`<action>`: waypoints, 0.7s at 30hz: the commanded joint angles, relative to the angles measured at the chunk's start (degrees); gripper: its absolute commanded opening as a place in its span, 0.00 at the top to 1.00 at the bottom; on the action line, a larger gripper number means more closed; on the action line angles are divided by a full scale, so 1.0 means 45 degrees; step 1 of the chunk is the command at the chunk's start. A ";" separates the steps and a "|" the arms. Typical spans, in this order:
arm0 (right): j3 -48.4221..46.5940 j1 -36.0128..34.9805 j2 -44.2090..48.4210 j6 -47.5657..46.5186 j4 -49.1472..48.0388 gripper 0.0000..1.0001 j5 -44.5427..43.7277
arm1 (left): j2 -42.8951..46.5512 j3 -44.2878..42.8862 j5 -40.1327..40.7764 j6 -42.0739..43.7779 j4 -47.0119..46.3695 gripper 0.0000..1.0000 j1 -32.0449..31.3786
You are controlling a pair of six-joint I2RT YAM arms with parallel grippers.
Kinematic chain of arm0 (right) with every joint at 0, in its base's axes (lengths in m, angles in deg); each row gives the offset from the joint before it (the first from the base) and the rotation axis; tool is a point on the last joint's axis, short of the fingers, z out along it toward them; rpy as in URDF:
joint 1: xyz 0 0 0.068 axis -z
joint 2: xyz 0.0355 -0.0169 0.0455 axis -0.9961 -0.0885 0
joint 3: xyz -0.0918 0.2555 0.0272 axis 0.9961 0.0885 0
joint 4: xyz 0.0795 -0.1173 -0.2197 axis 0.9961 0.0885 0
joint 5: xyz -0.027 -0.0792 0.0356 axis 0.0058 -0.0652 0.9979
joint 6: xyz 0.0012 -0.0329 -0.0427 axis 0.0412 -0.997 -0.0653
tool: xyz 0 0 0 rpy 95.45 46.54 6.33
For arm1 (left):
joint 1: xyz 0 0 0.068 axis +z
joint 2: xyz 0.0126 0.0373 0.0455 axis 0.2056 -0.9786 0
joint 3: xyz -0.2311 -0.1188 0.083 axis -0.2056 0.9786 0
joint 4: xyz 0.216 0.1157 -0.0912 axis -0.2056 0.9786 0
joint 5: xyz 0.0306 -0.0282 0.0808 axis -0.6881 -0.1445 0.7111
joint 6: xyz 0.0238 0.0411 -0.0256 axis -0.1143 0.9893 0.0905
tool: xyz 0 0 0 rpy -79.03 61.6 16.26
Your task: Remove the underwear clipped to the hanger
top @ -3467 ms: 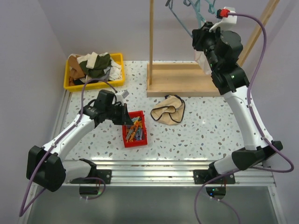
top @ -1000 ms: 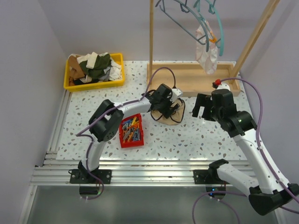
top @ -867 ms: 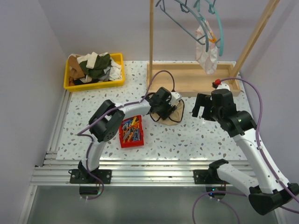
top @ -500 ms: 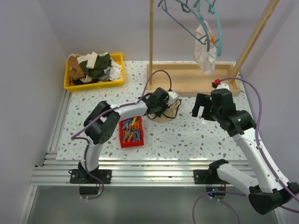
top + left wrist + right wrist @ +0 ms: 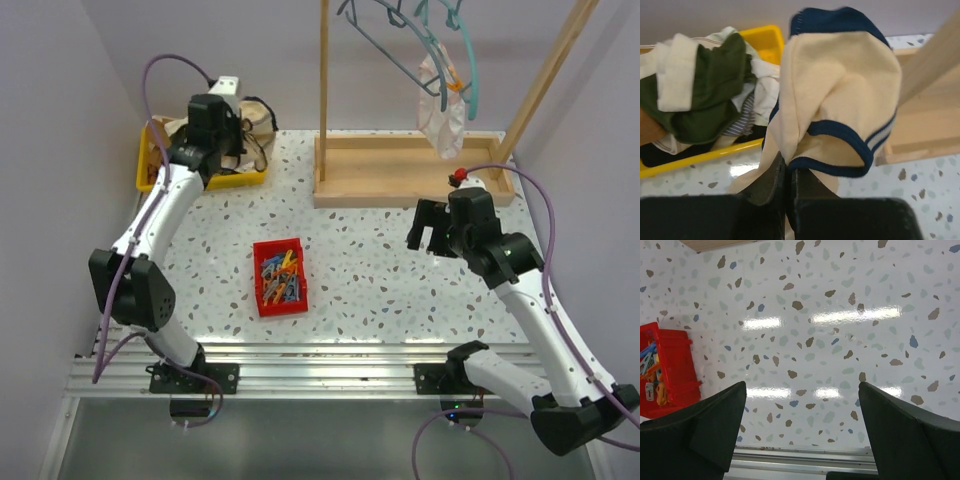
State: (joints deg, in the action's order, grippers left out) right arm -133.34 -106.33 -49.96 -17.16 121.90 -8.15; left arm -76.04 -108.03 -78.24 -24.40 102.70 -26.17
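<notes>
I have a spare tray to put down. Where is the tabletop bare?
Bare speckled tabletop lies between the red plastic clip tray and the open right gripper, in front of the wooden rack base. Crowded: the yellow bin of clothes, with the left gripper holding beige dark-trimmed underwear by it.

A wooden rack is set at the far side of a white speckled table. Pale lilac walls are seen behind and beside the rack. Aluminium rails lie well in front of it. Light patches are reflected on the tabletop.
</notes>
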 commanded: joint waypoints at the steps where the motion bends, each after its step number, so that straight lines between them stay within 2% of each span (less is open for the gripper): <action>1: -0.0400 -0.0008 -0.0414 0.0024 -0.0635 0.03 0.0380 | -0.1814 -0.1600 -0.0206 -0.0406 0.0773 1.00 0.1181; 7: -0.0849 -0.0008 -0.1253 -0.0015 -0.1259 0.03 0.0478 | -0.5095 -0.4120 -0.0442 -0.0290 -0.1004 1.00 0.1870; 9: -0.0948 -0.0027 -0.1546 -0.0016 -0.1338 0.03 0.0459 | -0.6153 -0.5384 -0.0325 -0.0367 -0.0890 1.00 0.1948; 12: -0.1084 -0.0027 -0.2131 -0.0054 -0.1650 0.03 0.0575 | -0.8843 -0.7127 0.0124 -0.0932 -0.0343 1.00 0.2337; 14: -0.1124 -0.0008 -0.2347 -0.0132 -0.1768 0.03 0.0653 | -0.9728 -0.8199 0.0242 -0.1439 -0.0012 1.00 0.2514; 16: -0.1240 -0.0008 -0.2736 -0.0249 -0.1866 0.03 0.0712 | -1.0471 -0.8381 -0.0029 -0.1637 -0.0145 1.00 0.2728; 21: -0.1611 -0.0028 -0.3636 -0.0308 -0.2236 0.03 0.1023 | -1.0553 -0.7621 -0.0303 -0.1911 -0.0147 1.00 0.2847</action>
State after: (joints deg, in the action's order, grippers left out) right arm -137.60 -106.33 -64.71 -17.73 115.25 -5.06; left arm -125.15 -141.84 -79.64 -30.97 102.11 -14.47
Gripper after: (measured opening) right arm 0.971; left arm 0.039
